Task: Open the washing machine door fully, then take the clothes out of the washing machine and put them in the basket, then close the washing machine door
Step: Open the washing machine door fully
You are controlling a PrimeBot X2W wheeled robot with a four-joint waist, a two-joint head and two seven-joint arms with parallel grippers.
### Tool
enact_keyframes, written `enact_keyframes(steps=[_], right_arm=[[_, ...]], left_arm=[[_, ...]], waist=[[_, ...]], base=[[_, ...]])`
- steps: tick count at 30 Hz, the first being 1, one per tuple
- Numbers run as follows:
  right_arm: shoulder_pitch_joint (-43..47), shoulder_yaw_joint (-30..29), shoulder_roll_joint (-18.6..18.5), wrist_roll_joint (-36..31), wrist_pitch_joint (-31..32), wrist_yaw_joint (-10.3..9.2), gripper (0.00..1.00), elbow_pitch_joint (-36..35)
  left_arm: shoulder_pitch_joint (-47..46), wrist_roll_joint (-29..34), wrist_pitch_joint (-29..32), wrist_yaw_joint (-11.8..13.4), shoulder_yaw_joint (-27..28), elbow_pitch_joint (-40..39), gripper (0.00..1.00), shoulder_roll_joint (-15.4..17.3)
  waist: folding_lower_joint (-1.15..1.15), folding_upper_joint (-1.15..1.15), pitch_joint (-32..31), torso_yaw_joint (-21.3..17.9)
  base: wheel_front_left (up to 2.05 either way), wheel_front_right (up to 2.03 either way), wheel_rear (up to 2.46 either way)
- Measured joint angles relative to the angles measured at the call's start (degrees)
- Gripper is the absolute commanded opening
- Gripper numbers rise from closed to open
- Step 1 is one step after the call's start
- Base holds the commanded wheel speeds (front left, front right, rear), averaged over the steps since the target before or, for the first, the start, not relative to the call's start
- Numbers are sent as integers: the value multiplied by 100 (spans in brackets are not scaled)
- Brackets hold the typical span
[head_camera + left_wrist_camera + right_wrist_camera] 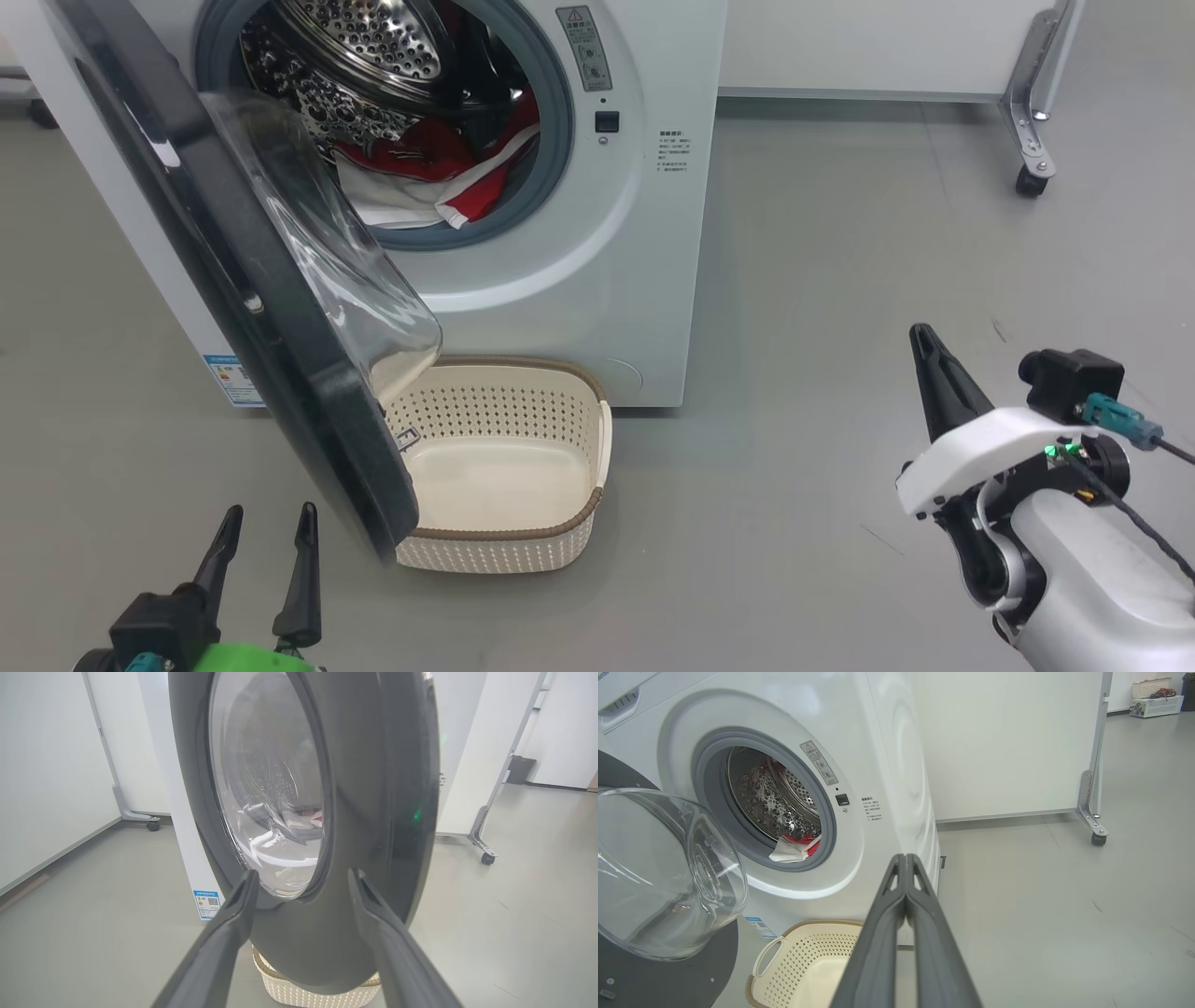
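Washing machine [579,280] on grey floor [840,280] — wheeled white partition [840,42] beyond.

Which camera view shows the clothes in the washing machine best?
The head view: the clothes lie in plain sight in the mouth of the washing machine, red with white panels. The right wrist view shows them smaller. The left wrist view gives a blurred glimpse of them through the washing machine door.

Lab: wheeled white partitions [1008,742], bare grey floor [1064,905].
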Motion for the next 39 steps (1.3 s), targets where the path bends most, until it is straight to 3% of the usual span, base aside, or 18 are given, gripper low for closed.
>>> enact_keyframes(steps=[13, 14, 15, 16, 39], right_arm=[[1049, -735, 219, -755, 0, -148, 0, -779], [1106, -779, 238, -808, 0, -179, 20, -824], [1157, -812, 253, -868, 0, -180, 55, -860], [1210, -829, 264, -962, 0, -193, 100, -909], [2007, -1652, 746, -2312, 0, -365, 100, -1575]], left_arm=[[43, 29, 0, 0, 67, -93, 100, -32], [43, 29, 0, 0, 67, -99, 100, -35], [43, 29, 0, 0, 67, -104, 100, -36], [43, 29, 0, 0, 67, -112, 100, -37], [43, 45, 0, 0, 143, -175, 100, -54]], waist=[[0, 0, 51, -77], [0, 0, 56, -75], [0, 0, 61, -73], [0, 0, 66, -70], [0, 0, 235, 22]], base=[[0, 0, 0], [0, 0, 0], [0, 0, 0], [0, 0, 0], [0, 0, 0]])
